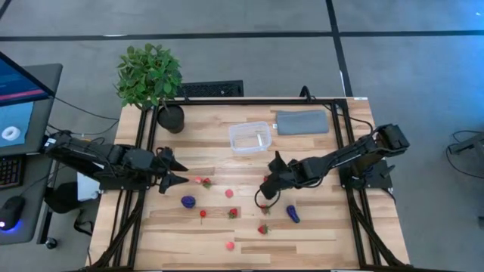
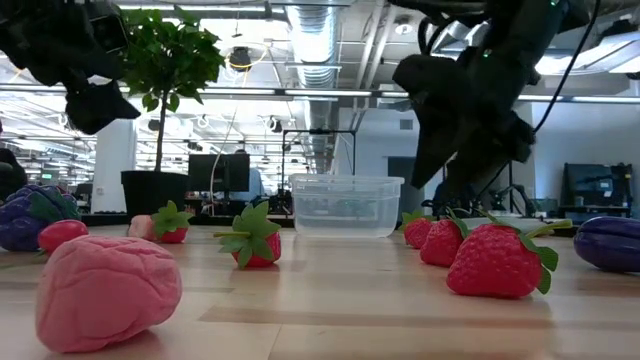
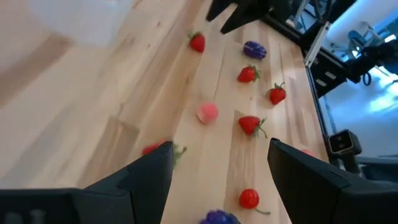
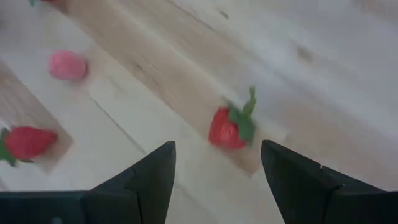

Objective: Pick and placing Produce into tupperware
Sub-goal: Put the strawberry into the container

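Note:
The clear tupperware (image 1: 249, 137) stands empty at the table's far middle. The produce lies scattered on the wood: strawberries (image 1: 204, 181) (image 1: 233, 213) (image 1: 263, 229), pink pieces (image 1: 229, 193) (image 1: 230, 245), a small red piece (image 1: 203, 214) and two purple pieces (image 1: 187, 201) (image 1: 292, 214). My right gripper (image 1: 266, 185) hangs open, pointing steeply down over a strawberry (image 4: 230, 127) that lies ahead of its fingers. My left gripper (image 1: 181, 172) is open at the left, above the table, with a strawberry (image 3: 158, 148) just beyond its fingers.
A potted plant (image 1: 150, 75) stands at the far left corner. A flat grey pad (image 1: 302, 121) lies right of the tupperware. Black frame rails run along the table's left and right sides. A keyboard (image 1: 210, 89) lies behind the far edge.

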